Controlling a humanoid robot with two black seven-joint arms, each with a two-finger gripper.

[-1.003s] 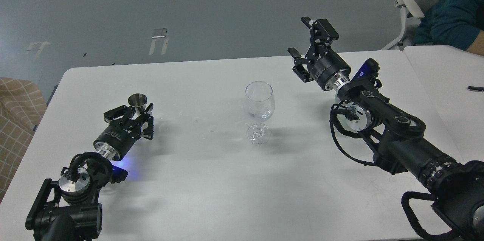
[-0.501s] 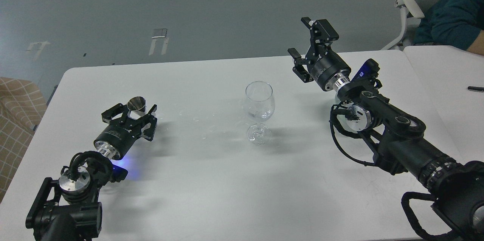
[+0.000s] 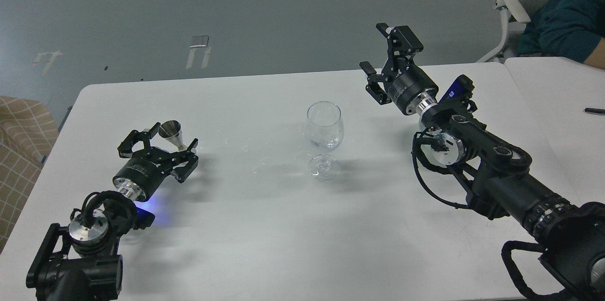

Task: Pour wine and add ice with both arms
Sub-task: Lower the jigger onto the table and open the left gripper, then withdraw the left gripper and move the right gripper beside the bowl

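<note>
A clear stemmed wine glass (image 3: 324, 136) stands at the table's middle. I see no ice cubes in its bowl; I cannot make out any wine either. A small metal cone-shaped measuring cup (image 3: 170, 132) stands on the white table (image 3: 264, 225) at the left. My left gripper (image 3: 159, 150) is open, its fingers spread on either side of the cup and apart from it. My right gripper (image 3: 385, 61) is open and empty, raised above the table's far right part, right of the glass.
A second white table with a black pen (image 3: 594, 111) adjoins on the right. A seated person in teal (image 3: 562, 22) and a chair are at the far right. A beige checked cloth (image 3: 21, 145) is at the left edge. Droplets (image 3: 255, 167) lie left of the glass.
My left gripper opened, let go of the metal cup and drew back a little toward me. The cup now stands free. The right arm barely moved.
</note>
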